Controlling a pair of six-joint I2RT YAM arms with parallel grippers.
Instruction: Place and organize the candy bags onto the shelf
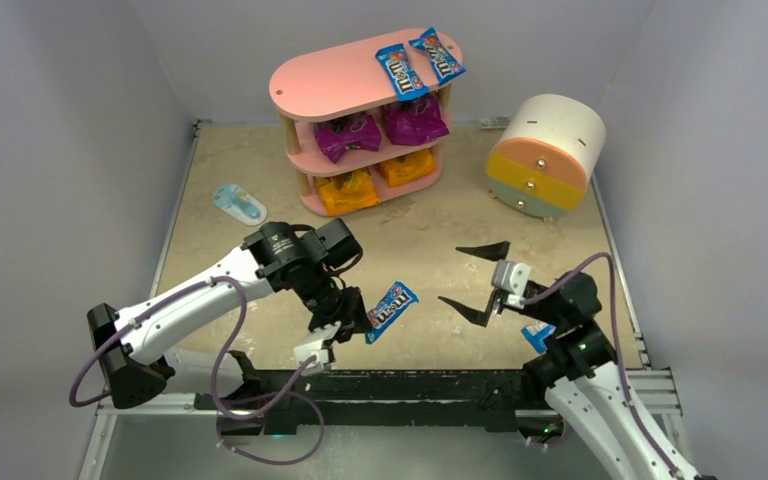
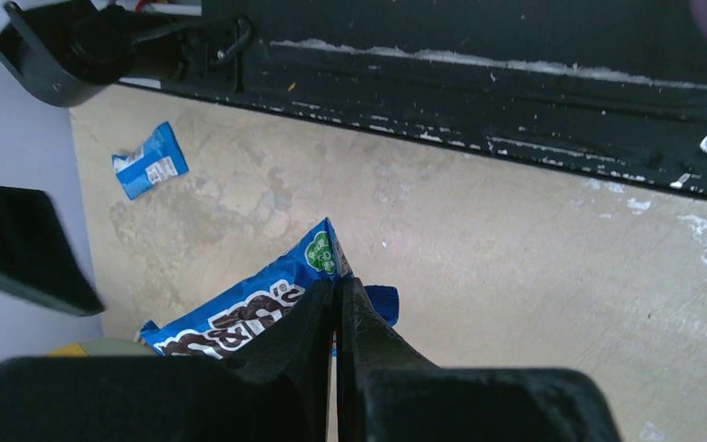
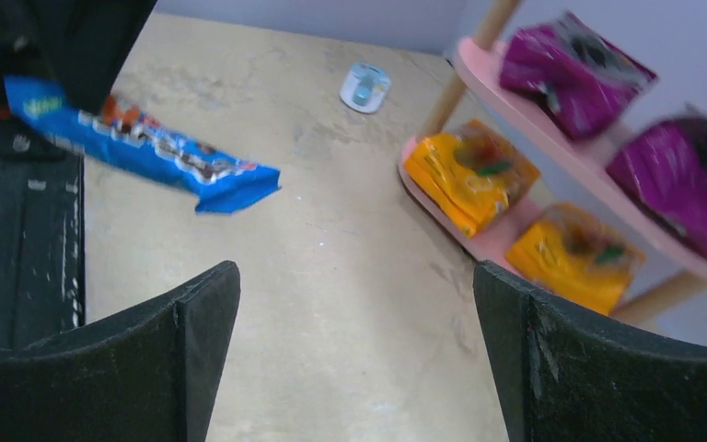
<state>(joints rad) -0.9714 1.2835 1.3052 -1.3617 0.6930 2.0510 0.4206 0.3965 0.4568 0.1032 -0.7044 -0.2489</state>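
Observation:
My left gripper (image 1: 360, 318) (image 2: 339, 287) is shut on one end of a blue M&M's packet (image 1: 392, 309) (image 2: 239, 318) (image 3: 147, 147), holding it well above the table near the front edge. To its right, my right gripper (image 1: 450, 275) (image 3: 354, 276) stands wide open with nothing between its fingers. Another blue packet (image 1: 537, 335) (image 2: 150, 162) lies on the table beside the right arm. The pink shelf (image 1: 330, 75) (image 3: 492, 241) at the back carries two blue packets (image 1: 400, 70) on top, two purple bags (image 1: 348, 135) on the middle board and two orange bags (image 1: 346, 192) on the bottom board.
A white, orange and yellow cylindrical drawer unit (image 1: 545, 155) stands at the back right. A pale blue-and-white oval item (image 1: 239, 204) (image 3: 365, 86) lies left of the shelf. The black base rail (image 1: 410, 385) runs along the near edge.

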